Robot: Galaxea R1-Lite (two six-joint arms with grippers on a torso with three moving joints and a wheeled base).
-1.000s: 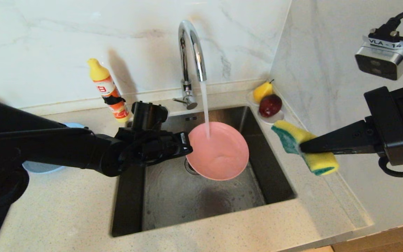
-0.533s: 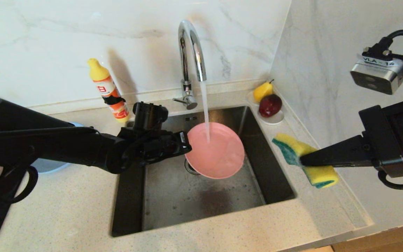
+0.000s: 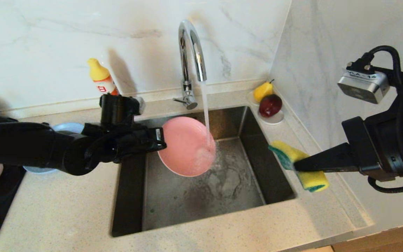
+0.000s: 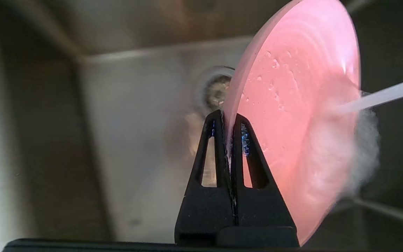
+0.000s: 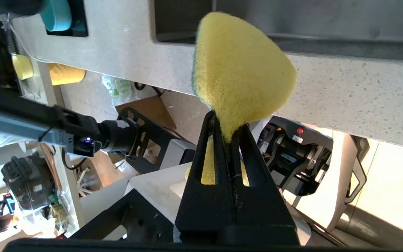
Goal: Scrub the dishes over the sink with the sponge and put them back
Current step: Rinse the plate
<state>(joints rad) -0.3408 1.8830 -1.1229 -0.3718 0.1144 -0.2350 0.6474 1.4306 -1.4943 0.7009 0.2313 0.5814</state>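
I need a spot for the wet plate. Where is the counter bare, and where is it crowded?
Bare counter runs along the front of the sink and left of it. The back right corner is crowded: a saucer with a pear and a red fruit. The right strip lies under the sponge held there. A soap bottle stands at the back left.

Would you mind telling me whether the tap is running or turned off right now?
Running: a stream falls from the tap spout onto the edge of the pink plate, splashing into the sink.
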